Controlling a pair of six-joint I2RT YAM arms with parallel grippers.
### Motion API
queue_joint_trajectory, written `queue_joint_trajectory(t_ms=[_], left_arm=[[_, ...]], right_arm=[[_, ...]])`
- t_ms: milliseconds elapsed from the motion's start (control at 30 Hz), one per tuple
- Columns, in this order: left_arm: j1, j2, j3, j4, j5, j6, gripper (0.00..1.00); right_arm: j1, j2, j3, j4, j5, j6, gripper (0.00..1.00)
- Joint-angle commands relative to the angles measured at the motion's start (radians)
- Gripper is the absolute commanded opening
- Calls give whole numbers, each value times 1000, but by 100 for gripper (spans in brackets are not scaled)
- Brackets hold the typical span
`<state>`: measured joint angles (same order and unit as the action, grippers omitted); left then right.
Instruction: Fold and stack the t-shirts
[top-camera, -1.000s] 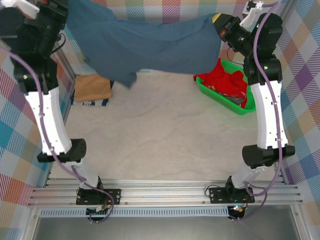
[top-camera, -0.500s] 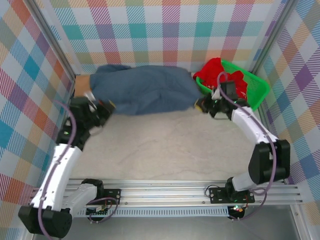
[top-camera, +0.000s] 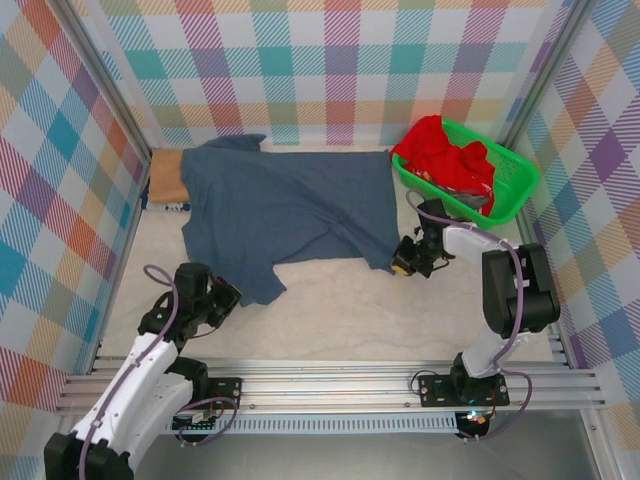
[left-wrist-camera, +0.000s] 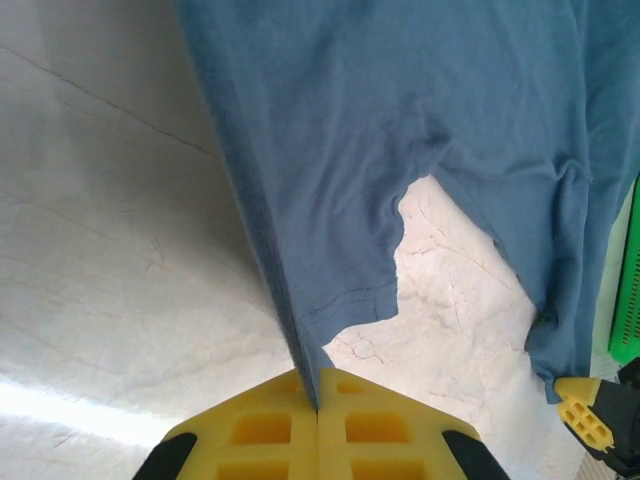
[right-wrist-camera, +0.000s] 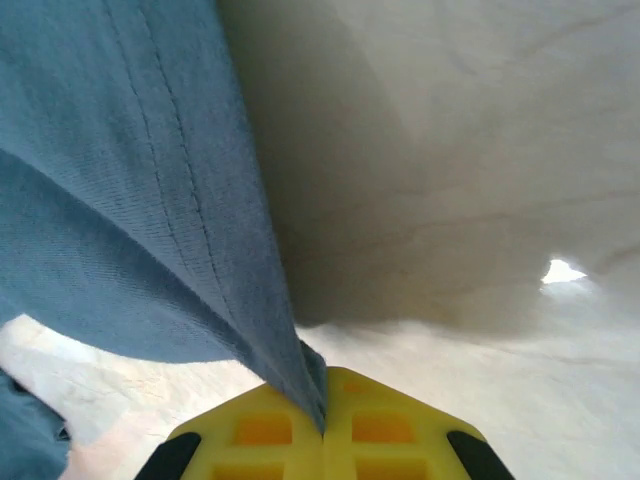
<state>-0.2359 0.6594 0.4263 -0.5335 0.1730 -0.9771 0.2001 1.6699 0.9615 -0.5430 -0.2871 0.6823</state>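
The slate-blue t-shirt (top-camera: 290, 205) lies spread over the far half of the table (top-camera: 350, 320), reaching from near the far-left corner across to just beside the green basket (top-camera: 522, 186) at the far-right corner. The basket holds a red t-shirt (top-camera: 440, 150), and a tan t-shirt (top-camera: 165, 180) peeks out from under the blue one by the left edge. The left gripper (top-camera: 215, 297) has its jaws pinched tight on the shirt's near-left corner, the cloth edge running straight into the closed yellow fingers in the left wrist view (left-wrist-camera: 318, 405). The right gripper (top-camera: 407, 257) is likewise clamped on the near-right corner, a doubled fold of blue cloth caught between its fingers (right-wrist-camera: 325, 425). The step in hand looks like flattening the shirt before the first fold. The left corner sits much nearer the near edge than the right one, the cloth edge between them arches away from the arms, and a diagonal crease runs toward the right gripper. To do this well, the two corners should probably be drawn apart, toward the left and right edges, and brought level. The cloth should stay low on the table so the crease pulls out, and the jaws should let go only once that edge lies straight.
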Motion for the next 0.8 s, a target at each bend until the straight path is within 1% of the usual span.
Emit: queue_joint_trajectory(t_ms=[0,133,200,333,500,600,667,767], left_arm=[[-17,-67,51,-159,-44,-20,0],[-19,-133,120,-290,-86,-11,0],[-19,-143,131,-315,-72,-12,0],[-26,-130,113,-307,7,-45,0],[-37,-129,123,-320,-13,-22,0],[-36,-98,114,-270,-14,-24,0],[-41,-70,120,-239,-9,-31,0],[-56,-53,148,-258,-32,-17,0]], right_arm=[[1,-87,6,-126,99,-41,0],[0,-162,10,-208,193,-40,0],[-1,-190,5,-239,234,-31,0],[-2,-225,-17,-287,277,-2,0],[-2,-242,-56,-235,215,10,0],[-1,-207,-45,-223,193,0,0],[-1,-194,-27,-261,232,5,0],[-1,-217,-18,-309,313,12,0]])
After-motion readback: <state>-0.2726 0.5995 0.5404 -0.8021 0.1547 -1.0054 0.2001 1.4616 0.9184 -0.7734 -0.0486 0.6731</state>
